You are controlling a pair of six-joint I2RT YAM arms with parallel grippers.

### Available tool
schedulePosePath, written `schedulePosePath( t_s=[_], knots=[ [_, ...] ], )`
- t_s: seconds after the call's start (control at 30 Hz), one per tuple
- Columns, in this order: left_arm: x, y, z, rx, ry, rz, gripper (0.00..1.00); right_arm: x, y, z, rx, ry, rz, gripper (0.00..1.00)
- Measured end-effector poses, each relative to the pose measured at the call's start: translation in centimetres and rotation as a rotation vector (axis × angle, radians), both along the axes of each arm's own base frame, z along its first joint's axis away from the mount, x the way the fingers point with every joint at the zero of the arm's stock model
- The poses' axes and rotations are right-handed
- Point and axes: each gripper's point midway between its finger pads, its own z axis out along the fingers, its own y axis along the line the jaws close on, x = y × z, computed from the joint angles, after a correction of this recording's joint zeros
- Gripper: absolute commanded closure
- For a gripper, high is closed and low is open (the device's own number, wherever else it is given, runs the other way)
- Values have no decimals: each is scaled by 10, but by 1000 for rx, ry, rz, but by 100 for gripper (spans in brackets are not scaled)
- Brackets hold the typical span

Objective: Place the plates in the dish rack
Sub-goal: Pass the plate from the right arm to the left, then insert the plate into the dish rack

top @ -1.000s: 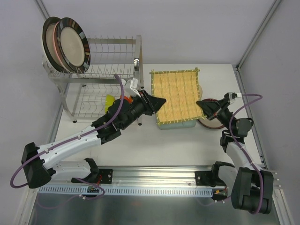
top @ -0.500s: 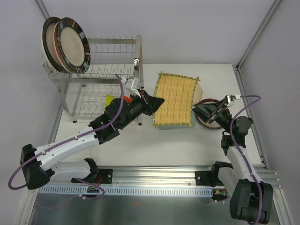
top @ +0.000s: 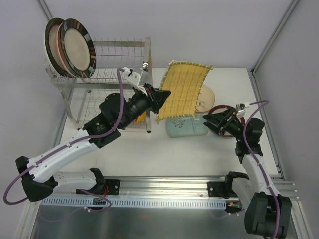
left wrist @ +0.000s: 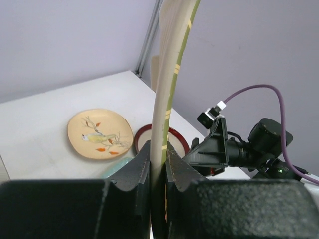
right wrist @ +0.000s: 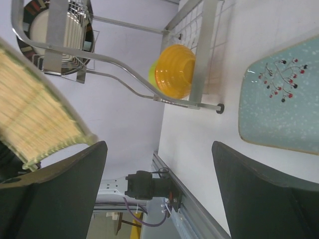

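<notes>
Yellow woven square plate (top: 183, 89) with a green edge hangs tilted in the air, just right of the dish rack of shiny silver wire (top: 114, 62). It is pinched at its left edge by the left gripper (top: 162, 95), whose jaws are clamped tight on it. Three round plates already stand upright at the far left of the rack's upper tier, a dark-rimmed cream plate (top: 76, 47) in front, a pink-rimmed plate (top: 51, 42) behind it and another dark-rimmed plate at the back. Three more lie on the white table (top: 149, 149): a pale teal rectangular dish (top: 185, 128) under the lifted plate, a beige floral round plate (top: 207, 97) partly hidden behind it, and a red-rimmed round plate (left wrist: 177, 138) to the right. The right gripper (top: 215, 121) hovers at that plate's left edge, jaws spread wide with nothing between them. The job looks less than half done, with the woven plate apparently on its way to the rack. The left wrist view shows the woven plate edge-on between two black fingers (left wrist: 134, 172), and the bird-and-leaf painting on the beige plate, which the overhead view mostly hides. The right wrist view shows the bare gap between its dark fingers (right wrist: 60, 194), the berry-branch print on the teal dish, and an orange bowl (right wrist: 175, 69) in the rack's lower tier, largely covered from above by the left arm.
</notes>
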Motion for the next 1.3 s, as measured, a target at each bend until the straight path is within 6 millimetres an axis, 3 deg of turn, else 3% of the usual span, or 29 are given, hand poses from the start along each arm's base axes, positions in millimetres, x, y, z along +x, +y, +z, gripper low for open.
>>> schedulePosePath(
  t_s=[0.3,0.67,0.77,0.97,1.1,1.3],
  knots=[
    [-1,15,50,59,-179,33,100,-2,-4,-30,-105,66,-7,9],
    [5,73,166,41,-455,274,100,-6,-5,-49,-149,114,3,9],
    [7,91,188,28,-520,367,100,-5,-5,-52,-151,126,5,9],
    [27,133,204,60,-588,549,100,-4,-5,-56,-155,137,7,9],
    [44,176,207,90,-600,692,100,-3,-5,-61,-155,154,10,9],
    [51,227,211,130,-604,844,100,0,-6,-69,-150,198,15,9]
  ],
)
